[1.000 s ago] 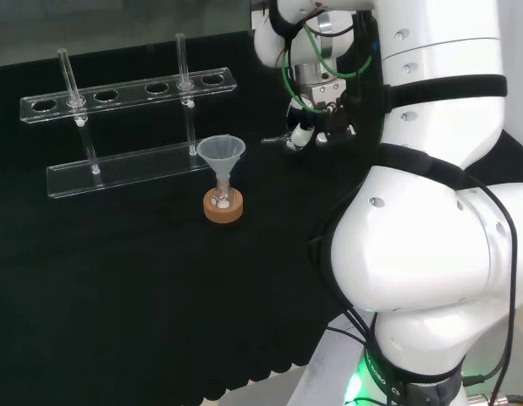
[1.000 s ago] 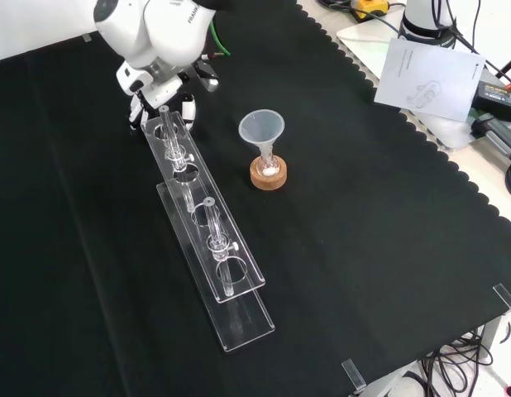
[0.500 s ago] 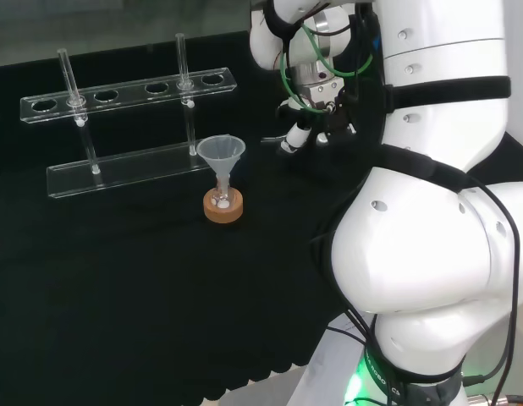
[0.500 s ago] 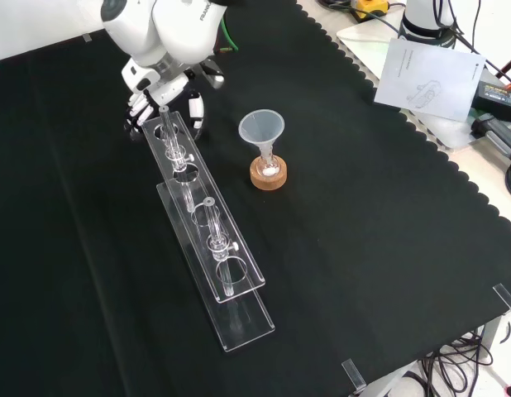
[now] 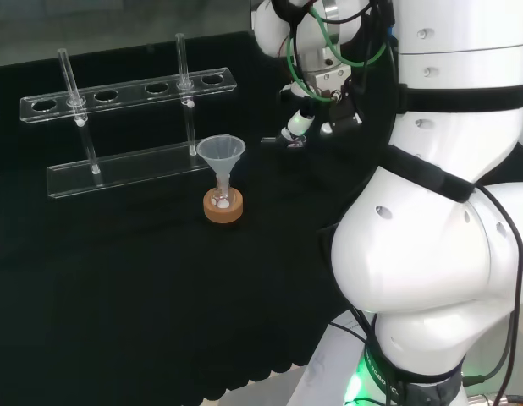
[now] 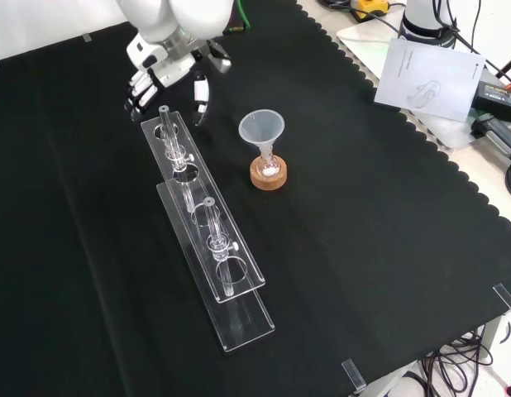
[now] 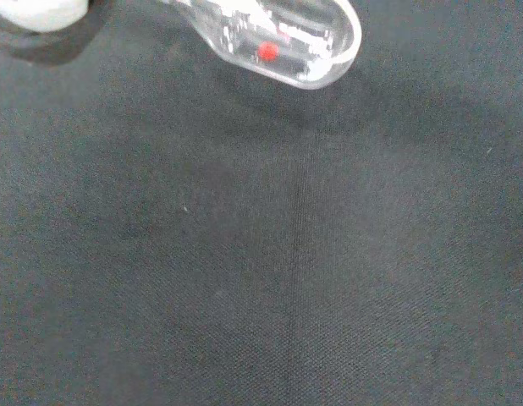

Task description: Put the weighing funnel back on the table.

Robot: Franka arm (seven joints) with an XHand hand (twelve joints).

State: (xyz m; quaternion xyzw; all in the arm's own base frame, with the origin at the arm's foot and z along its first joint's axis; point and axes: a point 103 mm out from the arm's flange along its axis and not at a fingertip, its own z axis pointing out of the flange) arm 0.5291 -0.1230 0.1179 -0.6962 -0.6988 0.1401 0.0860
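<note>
Hand (image 6: 166, 68) risen off cloth (image 7: 295, 254), fingers spread, empty; weighing funnel (image 7: 287, 38) lies there.

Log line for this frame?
hand: open, above cloth by rack | weighing funnel: lying on cloth, not held | task: looks done

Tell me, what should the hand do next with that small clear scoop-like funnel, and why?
Probably lift straight up and away. The small clear weighing funnel seems to lie on the black cloth already, the black and white hand hangs above it with relaxed fingers, and the clear plastic tube rack stands close beside it.
</note>
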